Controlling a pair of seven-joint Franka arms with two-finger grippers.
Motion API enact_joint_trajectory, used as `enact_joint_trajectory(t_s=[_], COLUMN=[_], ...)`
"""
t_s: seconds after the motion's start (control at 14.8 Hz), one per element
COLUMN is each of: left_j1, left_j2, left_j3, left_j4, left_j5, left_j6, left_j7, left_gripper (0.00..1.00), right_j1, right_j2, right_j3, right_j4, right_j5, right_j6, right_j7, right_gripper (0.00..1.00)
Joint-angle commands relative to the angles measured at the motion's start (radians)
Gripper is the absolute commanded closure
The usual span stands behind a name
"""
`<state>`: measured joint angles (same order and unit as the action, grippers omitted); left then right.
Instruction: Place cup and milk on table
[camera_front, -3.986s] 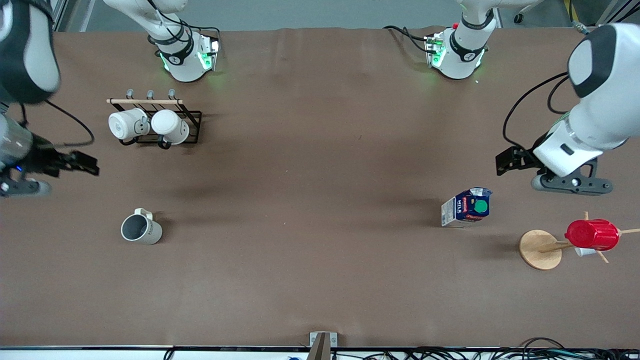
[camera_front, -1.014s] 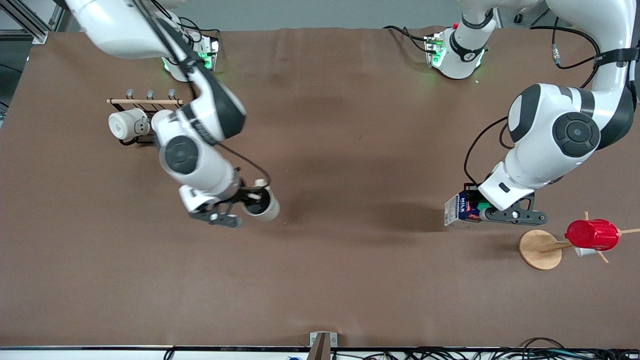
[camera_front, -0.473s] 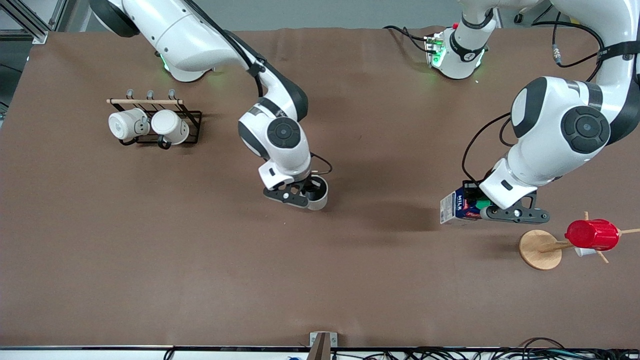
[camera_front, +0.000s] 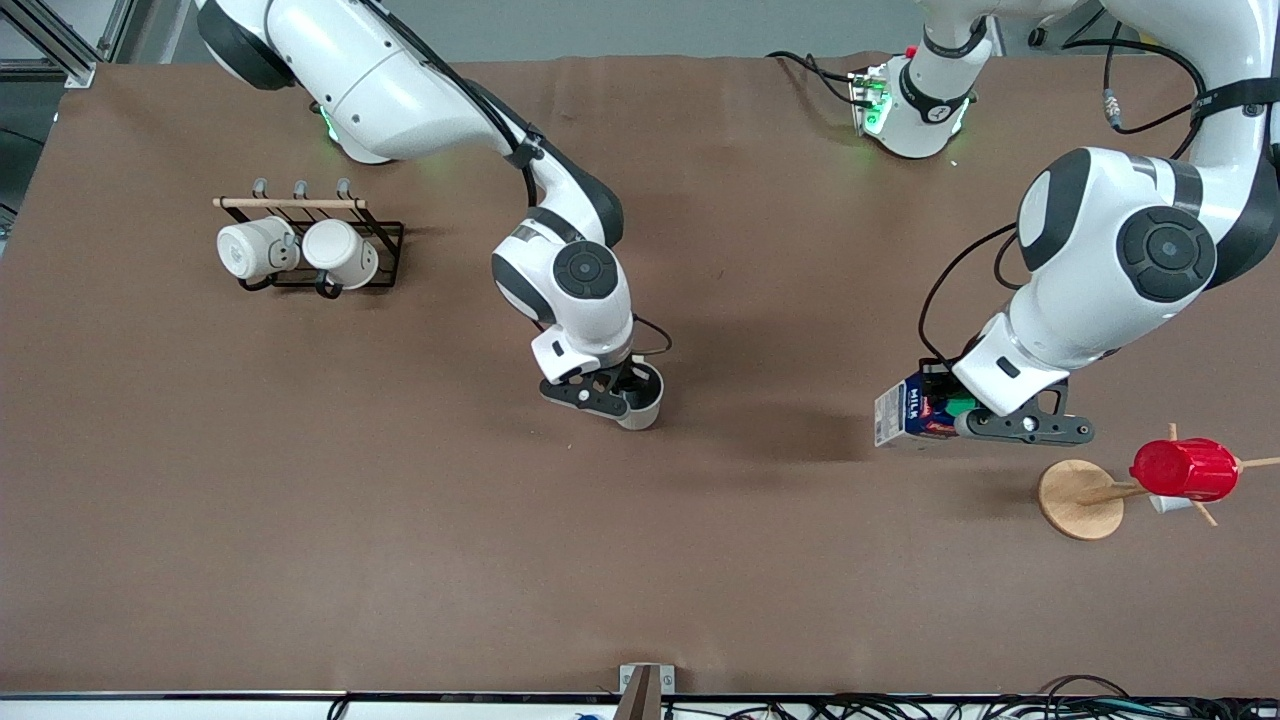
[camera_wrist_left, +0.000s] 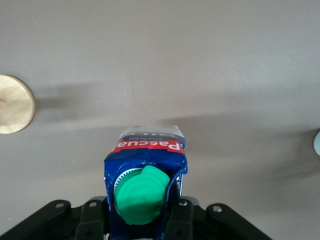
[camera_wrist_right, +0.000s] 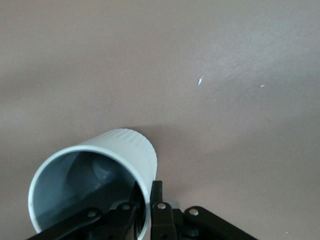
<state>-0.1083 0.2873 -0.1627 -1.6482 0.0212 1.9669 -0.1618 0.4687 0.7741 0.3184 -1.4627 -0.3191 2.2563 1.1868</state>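
Note:
My right gripper (camera_front: 622, 392) is shut on the rim of the off-white cup (camera_front: 643, 400), one finger inside and one outside, and holds it over the middle of the brown table (camera_front: 640, 560). The right wrist view shows the cup (camera_wrist_right: 112, 165) with its dark grey inside and the gripper (camera_wrist_right: 148, 210) pinching its wall. My left gripper (camera_front: 950, 412) is shut on the blue-and-white milk carton (camera_front: 905, 410) over the table toward the left arm's end. In the left wrist view the carton (camera_wrist_left: 147, 165) with its green cap (camera_wrist_left: 140, 195) sits between the fingers of the gripper (camera_wrist_left: 142, 220).
A black wire rack (camera_front: 320, 240) with two white mugs stands toward the right arm's end. A wooden cup tree (camera_front: 1080, 498) with a red cup (camera_front: 1185, 470) stands near the milk; its round base also shows in the left wrist view (camera_wrist_left: 12, 104).
My right gripper has carried the cup from the right arm's end to over the table's middle. My left gripper has closed on the milk and shifted it slightly toward the middle.

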Motion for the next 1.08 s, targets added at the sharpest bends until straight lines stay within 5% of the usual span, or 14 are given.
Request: enact_joint_trajectory(t_s=[0.0, 0.07, 0.14, 0.2, 0.61, 1.01], left_j1=[-0.031, -0.045, -0.057, -0.071, -0.188, -0.343], left_j2=[0.018, 0.023, 0.026, 0.033, 0.096, 0.202], left_j3=[-0.003, -0.003, -0.003, -0.003, -0.003, -0.001], left_j4=[0.042, 0.050, 0.056, 0.059, 0.120, 0.191], left_j5=[-0.010, -0.007, -0.006, -0.007, -0.004, -0.003], left_j6=[-0.026, -0.037, -0.039, -0.039, -0.039, -0.037], left_j7=[-0.051, -0.079, -0.106, -0.131, -0.343, -0.564], left_gripper=[0.67, 0.67, 0.67, 0.67, 0.67, 0.67], right_j1=[0.008, 0.008, 0.004, 0.001, -0.120, -0.384], right_j2=[0.013, 0.013, 0.008, -0.001, -0.243, -0.482], right_j3=[0.004, 0.004, 0.004, 0.004, 0.004, -0.001], right_j4=[0.019, 0.018, 0.018, 0.018, 0.001, -0.030], right_j5=[-0.028, -0.026, -0.025, -0.023, -0.021, -0.006], right_j6=[0.006, 0.008, 0.006, -0.006, -0.269, -0.415], right_j7=[0.030, 0.030, 0.030, 0.028, 0.010, -0.347], right_gripper=[0.57, 0.39, 0.09, 0.00, 0.00, 0.00])
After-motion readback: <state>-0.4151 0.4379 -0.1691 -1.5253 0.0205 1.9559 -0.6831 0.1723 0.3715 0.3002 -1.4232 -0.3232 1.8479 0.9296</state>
